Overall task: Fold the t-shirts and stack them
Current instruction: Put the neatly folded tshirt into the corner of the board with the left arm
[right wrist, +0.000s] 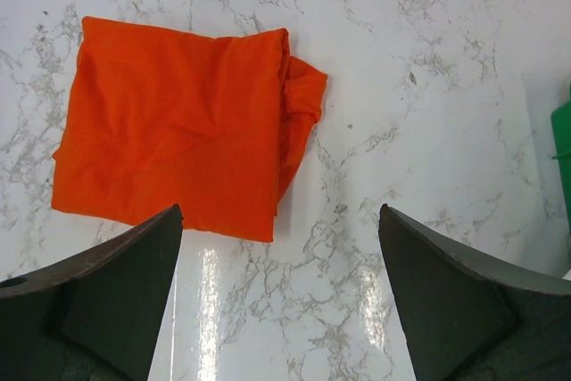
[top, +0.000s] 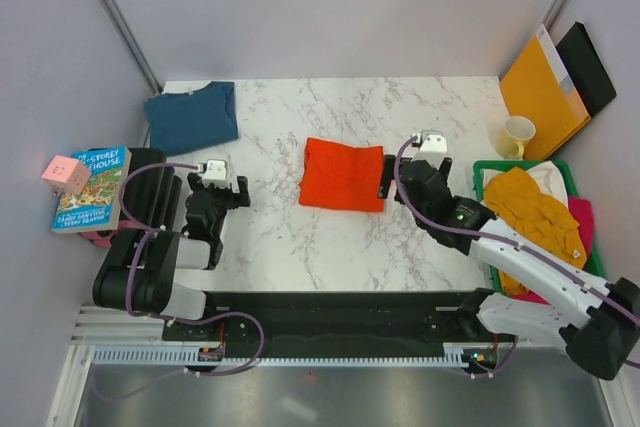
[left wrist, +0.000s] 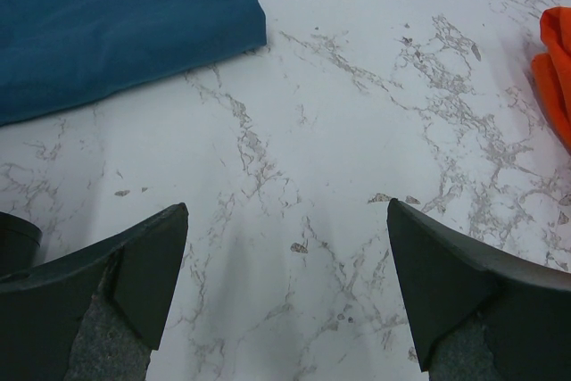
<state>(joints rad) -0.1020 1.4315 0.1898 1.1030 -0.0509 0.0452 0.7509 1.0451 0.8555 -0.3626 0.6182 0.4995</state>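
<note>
The left end effector (left wrist: 286, 205) is wide open over the bare counter (top: 280, 247), holding nothing. The right end effector (right wrist: 279, 209) is open too, next to the folded orange-red t-shirt (top: 342, 175) in the middle. The teal-blue t-shirt (top: 190, 115) lies in the far left corner.

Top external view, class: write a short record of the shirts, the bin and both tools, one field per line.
orange-red shirt: folded, middle of the marble table
teal shirt: lying flat, far left corner
green bin: right side, mustard shirt on top
left tool: open, over bare marble, holding nothing
right tool: open, close to the orange-red shirt, not gripping it
</note>
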